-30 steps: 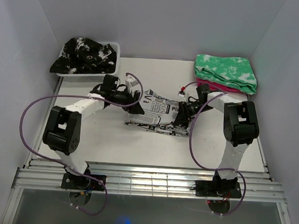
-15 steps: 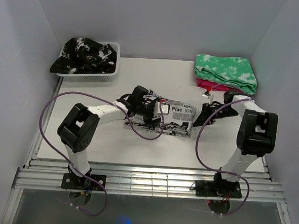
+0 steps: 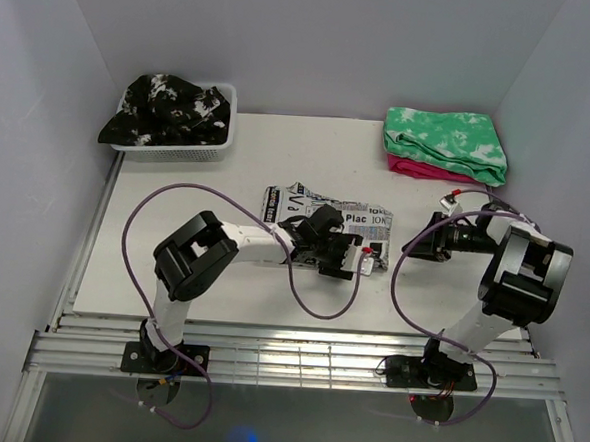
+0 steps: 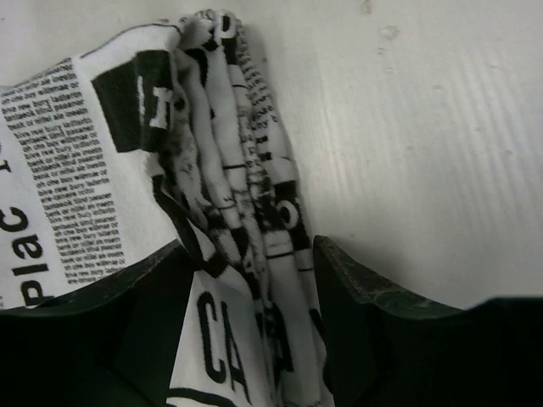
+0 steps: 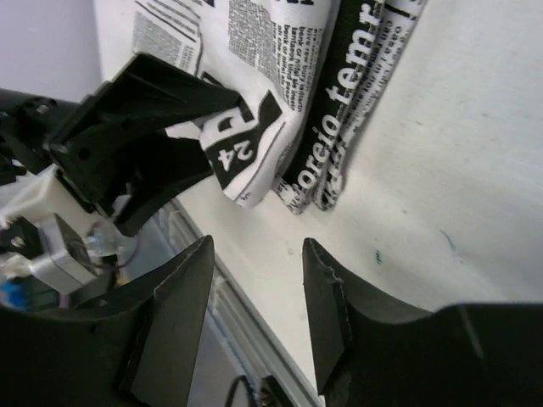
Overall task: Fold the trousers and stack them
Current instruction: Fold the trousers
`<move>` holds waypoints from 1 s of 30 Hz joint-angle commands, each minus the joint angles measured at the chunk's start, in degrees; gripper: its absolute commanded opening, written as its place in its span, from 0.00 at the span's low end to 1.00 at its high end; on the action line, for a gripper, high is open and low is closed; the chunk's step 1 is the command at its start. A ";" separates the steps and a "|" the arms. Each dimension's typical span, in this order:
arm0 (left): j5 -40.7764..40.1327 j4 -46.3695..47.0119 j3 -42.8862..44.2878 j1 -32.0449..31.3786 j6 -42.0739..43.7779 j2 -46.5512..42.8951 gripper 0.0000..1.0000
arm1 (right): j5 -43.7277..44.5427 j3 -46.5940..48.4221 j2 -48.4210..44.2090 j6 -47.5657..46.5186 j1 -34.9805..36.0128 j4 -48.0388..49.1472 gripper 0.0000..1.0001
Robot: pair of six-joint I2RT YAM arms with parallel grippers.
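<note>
since half a second ago the left gripper (image 3: 341, 254) has swept right and nearer, from the middle of the trousers (image 3: 360, 219) to their near right corner. the right gripper (image 3: 416, 246) has drawn back a little to the right, off the cloth.

in the left wrist view the left gripper's (image 4: 250, 246) jaws are closed part way on a bunched stack of folded layers of the trousers (image 4: 76, 127), and the cloth fills the gap between them. in the right wrist view the right gripper's (image 5: 256, 246) jaws stand apart and hold nothing, with only bare table (image 5: 441, 170) between them. it sits just beside the end of the trousers (image 5: 254, 51), not touching.

the trousers lie as a folded pack near the middle of the table (image 3: 176, 204). at the far left stands a white basket (image 3: 179, 154) holding a black garment with white splotches (image 3: 167, 108). at the far right a folded green-and-white cloth (image 3: 445, 140) rests on a pink cloth (image 3: 418, 169), well apart from the trousers.
</note>
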 commanded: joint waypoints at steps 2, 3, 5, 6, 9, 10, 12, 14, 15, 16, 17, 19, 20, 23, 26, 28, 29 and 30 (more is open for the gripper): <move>-6.55 -3.95 3.44 0.19 -1.16 5.21 0.60 | 9.87 -4.05 -10.91 14.69 -1.38 13.92 0.59; -6.91 -3.25 3.44 0.19 -1.43 5.57 0.58 | 12.41 -5.28 -12.85 16.91 -1.47 16.46 0.66; -6.92 -3.94 3.62 0.19 -1.08 6.27 0.45 | 16.91 -8.18 -17.59 20.51 -1.56 22.54 0.92; -6.74 -4.47 3.53 0.19 -0.90 6.62 0.39 | 17.88 -8.88 -18.57 21.75 -1.47 24.38 0.99; -6.39 -4.21 2.48 0.19 -1.42 6.28 0.15 | 17.46 -9.07 -18.41 23.25 -1.74 25.64 0.90; -6.47 -3.60 2.13 0.19 -2.04 5.49 0.09 | 14.40 -8.98 -17.62 23.69 -2.00 25.28 0.90; -5.60 -1.85 0.37 0.37 -3.97 4.17 0.00 | 12.01 -10.29 -15.07 26.66 -2.44 25.37 0.90; -4.11 -0.88 -0.86 0.72 -6.59 1.71 0.00 | 7.09 -13.27 -12.87 29.39 -2.53 29.12 0.90; -3.32 0.00 -0.95 0.81 -7.66 0.92 0.00 | 4.29 -14.68 -12.43 33.32 -2.44 31.50 0.90; -1.57 0.09 -0.95 1.07 -8.71 -0.22 0.00 | 3.57 -15.82 -11.73 35.28 -2.27 33.78 0.90; -0.94 0.18 -0.95 1.33 -10.55 -0.66 0.00 | 2.87 -16.88 -11.12 37.13 -2.00 37.72 0.90; 0.81 0.27 -1.04 1.60 -11.71 -1.80 0.00 | 1.20 -18.64 -8.84 40.64 -1.39 40.73 0.90; 1.08 2.36 -1.47 1.86 -12.49 -2.25 0.00 | 1.36 -18.65 -7.96 40.75 -1.04 41.27 0.90; 2.84 2.82 -1.57 2.56 -14.35 -3.30 0.00 | 1.02 -18.30 -4.97 41.18 -0.25 42.59 0.90; 4.41 2.91 -1.13 3.35 -15.58 -3.74 0.00 | -0.47 -19.96 -3.38 45.46 0.55 48.46 0.90; 5.30 3.08 -0.86 3.62 -16.10 -4.18 0.00 | -1.09 -24.24 -3.20 50.65 1.25 60.00 0.90; 5.48 3.26 -0.86 3.71 -16.28 -4.27 0.00 | -1.18 -25.66 -3.03 53.46 1.60 63.65 0.90; 5.74 3.35 -0.78 3.79 -16.54 -4.45 0.00 | -1.18 -26.38 -2.33 57.23 2.91 65.95 0.90</move>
